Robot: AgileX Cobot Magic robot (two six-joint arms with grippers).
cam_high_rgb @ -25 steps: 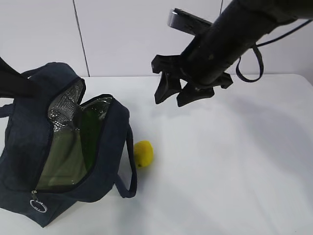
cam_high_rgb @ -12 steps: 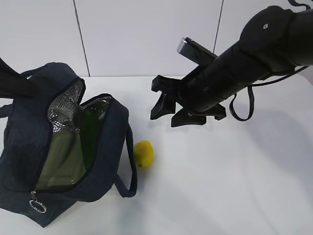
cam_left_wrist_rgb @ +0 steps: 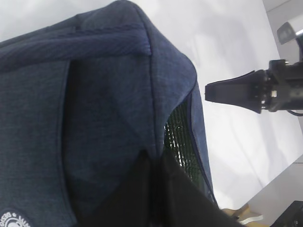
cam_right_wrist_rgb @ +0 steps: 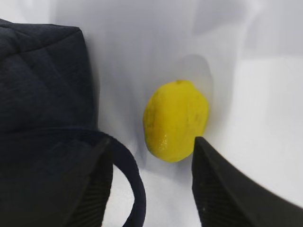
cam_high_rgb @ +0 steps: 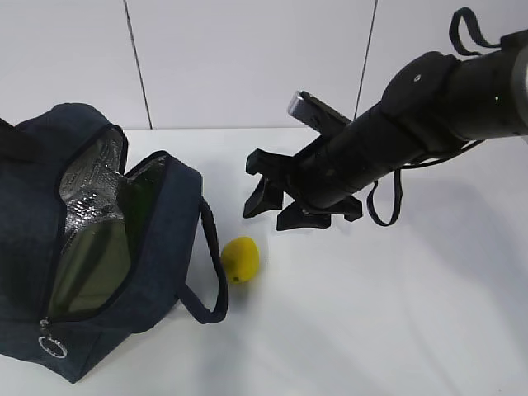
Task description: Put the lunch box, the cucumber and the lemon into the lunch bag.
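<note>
Exterior view is showing the right gripper (cam_high_rgb: 279, 202) sitting lower and further left than a second ago, closer to the lemon (cam_high_rgb: 240, 258); the lunch bag (cam_high_rgb: 157, 247) has shifted too, its mouth still about as wide and its far end pulled leftward. The right gripper's black fingers are standing apart, holding nothing, hanging above the white table (cam_high_rgb: 396, 313) just up and right of the lemon. In the right wrist view the lemon (cam_right_wrist_rgb: 175, 121) is lying between the two ribbed fingertips (cam_right_wrist_rgb: 215, 189), untouched, smooth and oval with a small nub on top, resting just beside the bag's curved strap handle (cam_right_wrist_rgb: 130, 179).

The bag is a boxy shape of dark navy woven fabric, lined with crinkled silver foil (cam_high_rgb: 87, 190), with a metal ring pull (cam_high_rgb: 51, 346) at its near end. Inside it, the pale green lid of the lunch box (cam_high_rgb: 91, 264) and the dark green cucumber (cam_high_rgb: 139, 206) are lying side by side.

The left gripper (cam_left_wrist_rgb: 156, 189) is pinched shut on the bag's fabric at its upper edge.
</note>
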